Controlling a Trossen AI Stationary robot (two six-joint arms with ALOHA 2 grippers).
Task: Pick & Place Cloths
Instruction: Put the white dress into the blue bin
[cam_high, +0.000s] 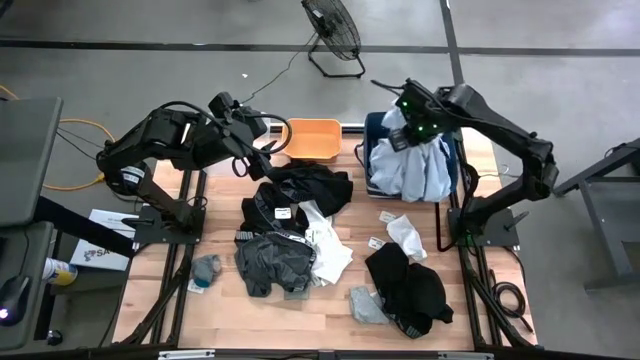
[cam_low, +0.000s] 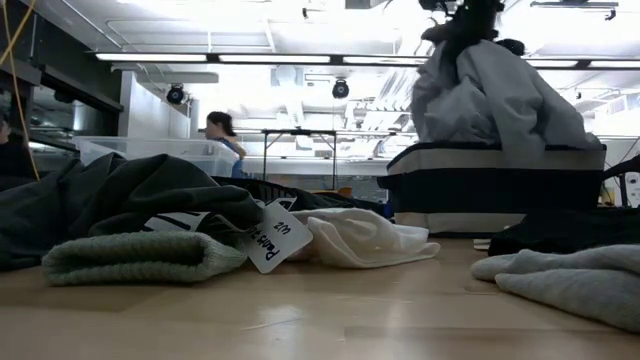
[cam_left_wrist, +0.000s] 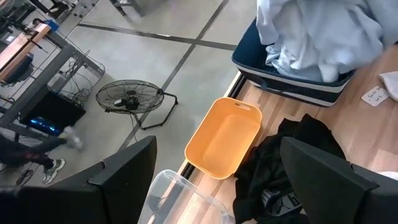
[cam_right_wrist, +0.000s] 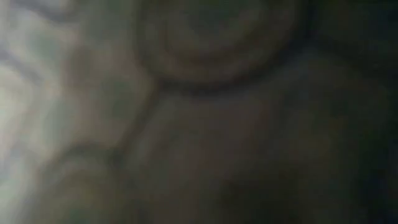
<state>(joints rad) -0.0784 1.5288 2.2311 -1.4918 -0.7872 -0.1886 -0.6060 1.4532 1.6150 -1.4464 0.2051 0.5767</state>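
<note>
A large pale blue cloth (cam_high: 410, 165) is heaped in the navy bin (cam_high: 455, 150) at the far right of the desk (cam_high: 330, 310), spilling over the bin's rim. Its top is gathered up under the right hand (cam_high: 408, 128), which is clenched on the fabric directly above the bin; the right wrist view is filled by blurred cloth pressed against the lens. In the low view the same cloth (cam_low: 500, 95) is seen rising in a peak above the bin (cam_low: 495, 185).

Other cloths are spread over the desk: a black pile (cam_high: 300, 190) near the middle, a white piece (cam_high: 325, 245) just beside it, a dark grey one (cam_high: 270, 262), another black garment (cam_high: 410, 285) toward the near right, and a small white piece (cam_high: 405, 235).

The left hand (cam_high: 262, 140) is held well apart from the pale blue cloth, its fingers (cam_left_wrist: 124, 180) spread and empty, above a clear bin (cam_left_wrist: 180, 202) next to the orange bin (cam_high: 312, 140).
</note>
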